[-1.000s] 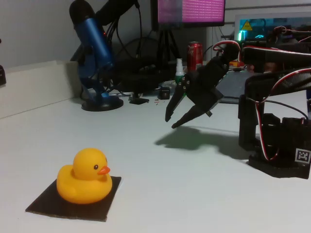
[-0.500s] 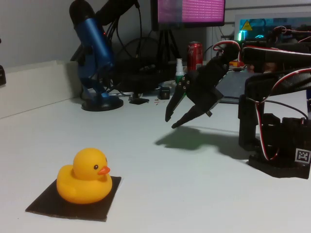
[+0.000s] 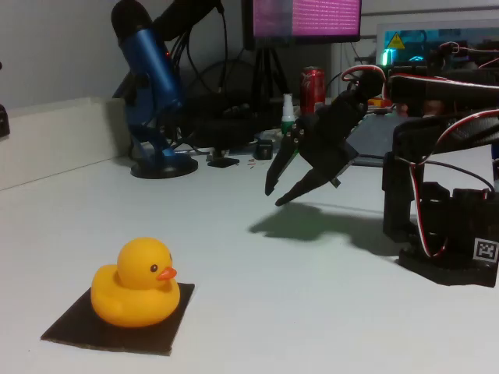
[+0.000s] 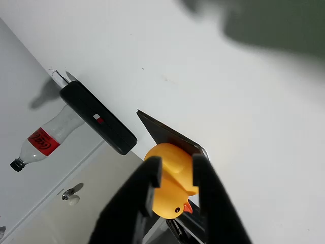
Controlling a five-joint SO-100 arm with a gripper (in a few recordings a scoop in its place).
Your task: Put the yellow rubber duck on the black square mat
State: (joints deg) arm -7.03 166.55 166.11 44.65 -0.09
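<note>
The duck (image 3: pixel 134 282) sits upright on the black mat (image 3: pixel 168 327) at the lower left of the fixed view, so the placing looks done; the gripper (image 3: pixel 281 192) hangs mid-frame with fingers apart and empty, well clear of it

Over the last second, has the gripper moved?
No. The gripper sits at the same spot against the red can behind it, jaws open.

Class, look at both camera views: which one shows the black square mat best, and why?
The fixed view: the black square mat lies unobstructed on the table with the yellow rubber duck sitting on it. In the wrist view, the end effector fingers and the duck cover much of the mat.
</note>
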